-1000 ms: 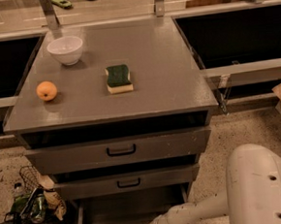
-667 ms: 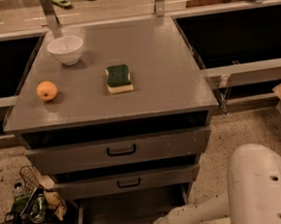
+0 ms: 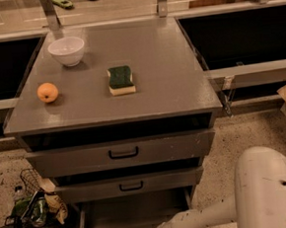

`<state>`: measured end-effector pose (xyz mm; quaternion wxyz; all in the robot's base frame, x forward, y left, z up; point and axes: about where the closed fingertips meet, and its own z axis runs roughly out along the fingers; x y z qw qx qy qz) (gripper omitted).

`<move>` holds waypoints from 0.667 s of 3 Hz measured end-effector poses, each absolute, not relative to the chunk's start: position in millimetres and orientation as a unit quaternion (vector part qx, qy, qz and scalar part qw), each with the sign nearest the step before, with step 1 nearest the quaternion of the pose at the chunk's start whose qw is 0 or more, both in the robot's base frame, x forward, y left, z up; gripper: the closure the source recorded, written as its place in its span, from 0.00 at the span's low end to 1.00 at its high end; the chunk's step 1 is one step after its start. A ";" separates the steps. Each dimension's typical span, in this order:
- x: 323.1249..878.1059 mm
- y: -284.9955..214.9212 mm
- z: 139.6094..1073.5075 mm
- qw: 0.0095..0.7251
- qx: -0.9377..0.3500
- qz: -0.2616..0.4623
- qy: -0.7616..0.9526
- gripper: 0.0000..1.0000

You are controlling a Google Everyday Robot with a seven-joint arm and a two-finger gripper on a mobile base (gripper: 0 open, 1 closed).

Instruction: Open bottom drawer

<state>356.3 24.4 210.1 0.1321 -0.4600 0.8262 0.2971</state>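
Note:
The bottom drawer [image 3: 136, 216] stands pulled out under the grey cabinet. Its grey inner floor and side rails show, while its front and handle lie below the picture's lower edge. Above it are the mid drawer front [image 3: 131, 186] and the top drawer front [image 3: 124, 153], each with a black handle and each slightly out from the cabinet. My white arm [image 3: 205, 219] reaches in from the lower right toward the open drawer's front. My gripper is past the bottom edge, out of view.
On the cabinet top [image 3: 175, 79] are a white bowl [image 3: 66, 50], an orange [image 3: 48, 92] and a green-and-yellow sponge [image 3: 120, 80]. A wire basket with bags and cables [image 3: 34, 206] lies on the floor at the left. Dark counter openings flank the cabinet.

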 end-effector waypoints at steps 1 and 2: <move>356.3 24.5 210.1 0.132 -0.460 0.297 0.826 0.85; 356.3 24.5 210.1 0.132 -0.460 0.297 0.826 0.62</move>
